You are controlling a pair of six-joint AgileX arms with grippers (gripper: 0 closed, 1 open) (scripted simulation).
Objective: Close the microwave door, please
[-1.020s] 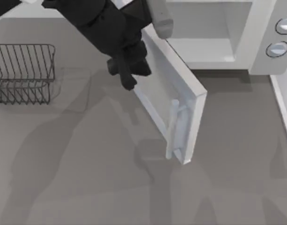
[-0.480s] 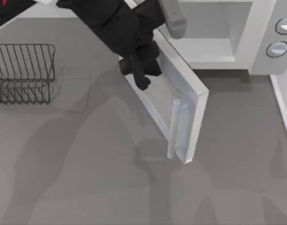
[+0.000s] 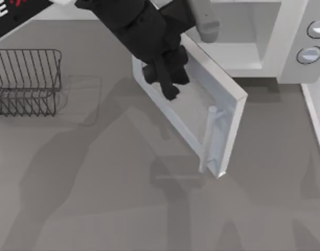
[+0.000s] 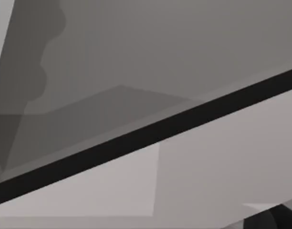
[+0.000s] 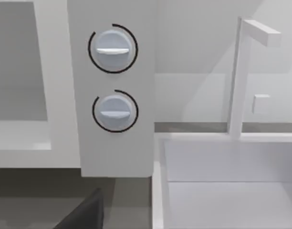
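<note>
Grey tabletop is seen from above, with a wire rack (image 3: 26, 81) at its left and the microwave (image 3: 285, 39) at the back right. Its door (image 3: 194, 123) is swung out at an angle, handle (image 3: 208, 138) facing forward. The left gripper (image 3: 165, 78) is pressed against the door's outer face; whether its fingers are apart cannot be told. Two knobs (image 5: 112, 47) are faced in the right wrist view.

The left arm (image 3: 134, 23) is a bulky matte-black run of blocky housings that narrows into the left gripper (image 3: 168, 86), with two slim black fingers, and behind the gripper sits a pale grey rounded cylindrical segment (image 3: 204, 21).
</note>
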